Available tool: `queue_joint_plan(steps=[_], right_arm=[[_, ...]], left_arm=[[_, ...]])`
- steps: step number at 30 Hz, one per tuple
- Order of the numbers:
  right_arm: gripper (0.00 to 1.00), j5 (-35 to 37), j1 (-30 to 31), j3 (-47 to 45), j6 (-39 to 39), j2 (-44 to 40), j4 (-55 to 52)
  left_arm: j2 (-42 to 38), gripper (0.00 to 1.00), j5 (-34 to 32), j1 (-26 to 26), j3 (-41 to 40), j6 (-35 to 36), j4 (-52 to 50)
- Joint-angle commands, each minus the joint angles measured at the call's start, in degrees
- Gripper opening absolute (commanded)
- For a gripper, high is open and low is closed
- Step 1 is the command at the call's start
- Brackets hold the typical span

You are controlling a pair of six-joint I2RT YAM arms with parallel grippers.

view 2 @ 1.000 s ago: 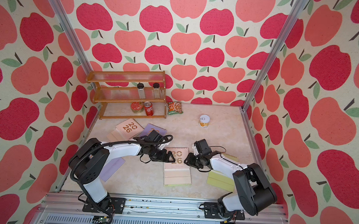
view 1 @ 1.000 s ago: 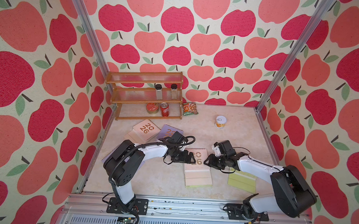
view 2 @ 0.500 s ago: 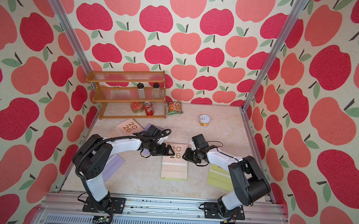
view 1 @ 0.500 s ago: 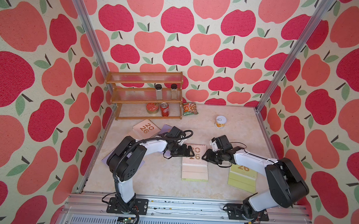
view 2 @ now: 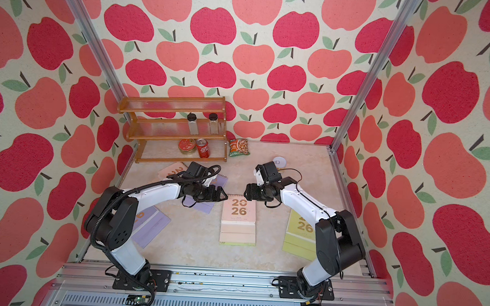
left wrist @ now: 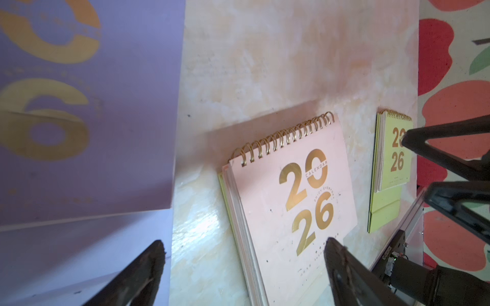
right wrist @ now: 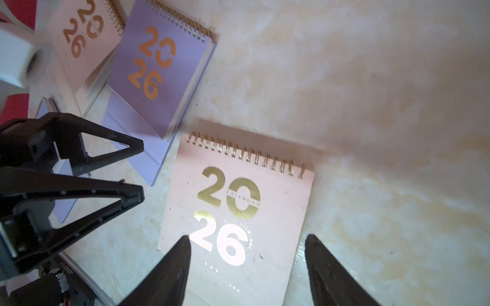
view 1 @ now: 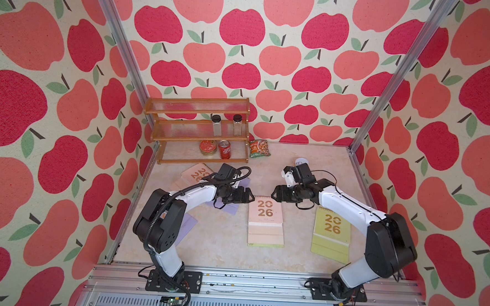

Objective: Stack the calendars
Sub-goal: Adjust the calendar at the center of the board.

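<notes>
Pink calendar (view 1: 266, 218), gold "2026" and "CALENDAR" on its cover, lies flat mid-table (view 1: 218, 253) atop a yellow-green calendar (left wrist: 224, 189). Left gripper (view 1: 249, 194) and right gripper (view 1: 274, 193) flank its spiral edge, fingers spread wide, grasping nothing.

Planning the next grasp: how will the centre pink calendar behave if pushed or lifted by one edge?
Probably slides, not rolls: the pink calendar lies flat on a green calendar, so a push may shift it off or drag both. Lifted by one edge, the pages likely sag or fan, since only the spiral binds them.
</notes>
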Motion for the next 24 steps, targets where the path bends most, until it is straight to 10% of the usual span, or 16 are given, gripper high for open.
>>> queue_joint_plan(steps=[1,8,24], right_arm=[[0.83,-1.3,-0.1,7.9,-10.9,5.1,-6.6],[0.99,-8.0,-0.2,18.3,-22.6,14.2,-11.4],[0.97,-19.9,1.8,37.6,-31.3,32.4,-20.6]], left_arm=[[-4.1,0.92,-2.3,2.6,2.8,2.5,-3.3],[-10.9,0.93,-3.5,8.1,3.5,3.1,-5.0],[-16.8,0.93,-3.5,13.0,1.6,4.1,-7.9]])
